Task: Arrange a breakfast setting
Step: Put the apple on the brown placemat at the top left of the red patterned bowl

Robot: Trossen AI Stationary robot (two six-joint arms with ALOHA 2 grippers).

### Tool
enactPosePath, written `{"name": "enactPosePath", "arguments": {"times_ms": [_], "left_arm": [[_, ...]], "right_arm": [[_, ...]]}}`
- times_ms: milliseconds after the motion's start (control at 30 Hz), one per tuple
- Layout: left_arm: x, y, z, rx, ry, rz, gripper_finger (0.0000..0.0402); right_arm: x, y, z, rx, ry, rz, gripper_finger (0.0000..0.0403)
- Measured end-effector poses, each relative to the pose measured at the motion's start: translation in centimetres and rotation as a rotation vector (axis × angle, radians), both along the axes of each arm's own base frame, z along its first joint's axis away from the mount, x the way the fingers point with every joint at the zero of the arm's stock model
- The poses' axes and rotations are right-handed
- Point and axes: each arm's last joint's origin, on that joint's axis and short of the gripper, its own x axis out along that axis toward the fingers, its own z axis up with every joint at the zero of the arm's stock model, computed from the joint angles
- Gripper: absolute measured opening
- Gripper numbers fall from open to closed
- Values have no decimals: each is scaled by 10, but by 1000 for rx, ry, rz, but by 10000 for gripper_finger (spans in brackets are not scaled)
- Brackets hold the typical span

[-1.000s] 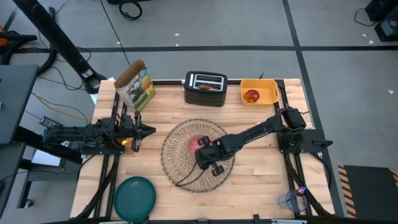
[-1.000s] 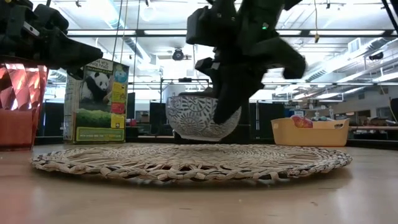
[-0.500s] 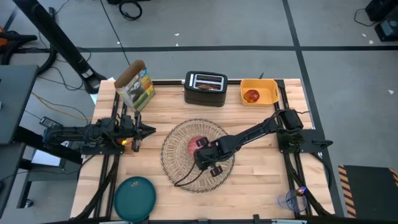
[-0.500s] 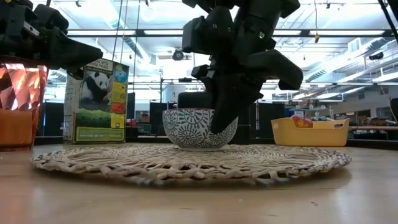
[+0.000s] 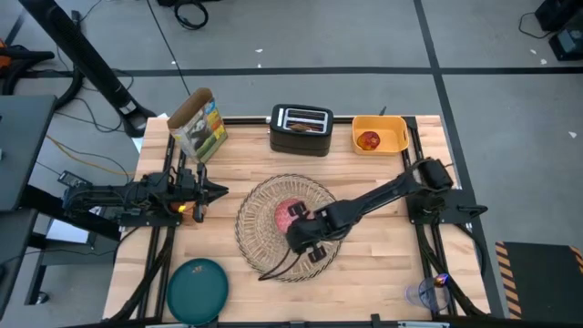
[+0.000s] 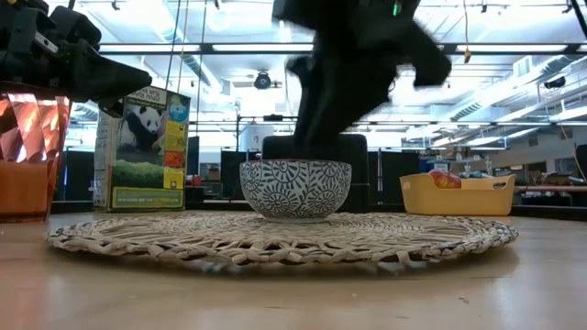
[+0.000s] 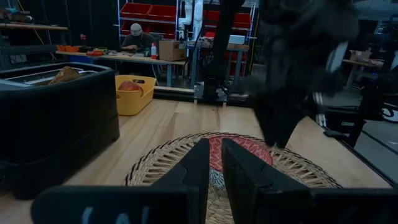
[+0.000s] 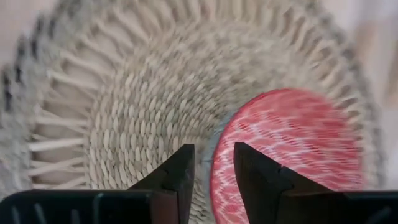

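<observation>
Released since a second ago, the bowl (image 6: 295, 189) sits on the mat (image 6: 275, 240) beneath the right hand (image 5: 312, 244), slightly parted and empty; a straight upward retreat is advised.

The table (image 5: 383, 264) carries the placemat (image 5: 260, 241) under the right gripper (image 5: 308, 239); toaster (image 5: 301, 129), bin (image 5: 380, 135), box (image 5: 199, 125) and plate (image 5: 198, 290) lie farther off.

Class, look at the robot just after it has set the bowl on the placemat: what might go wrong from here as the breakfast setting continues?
1. The right gripper hangs just above the bowl; a careless sideways retreat might clip its rim and drag or tip it.
2. The dark teal plate lies at the table's front edge, so reaching for it might nudge it off.
3. The bowl sits directly on the placemat, so fitting the plate there might mean moving the bowl again.
</observation>
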Motion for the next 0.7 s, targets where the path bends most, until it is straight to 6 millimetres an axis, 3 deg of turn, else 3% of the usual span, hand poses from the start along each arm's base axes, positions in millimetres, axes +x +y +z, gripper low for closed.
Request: {"name": "enactPosePath", "arguments": {"times_ms": [233,367,533,700], "left_arm": [[0,0,0,0,0,0,50],[0,0,0,0,0,0,50],[0,0,0,0,0,0,50],[0,0,0,0,0,0,50]], "right_arm": [[-25,3,65,95,-189,-119,119],[-47,-7,85,119,-231,-248,119],[-78,-20,84,121,-272,-368,119],[-120,-50,67,18,-463,-783,119]]}}
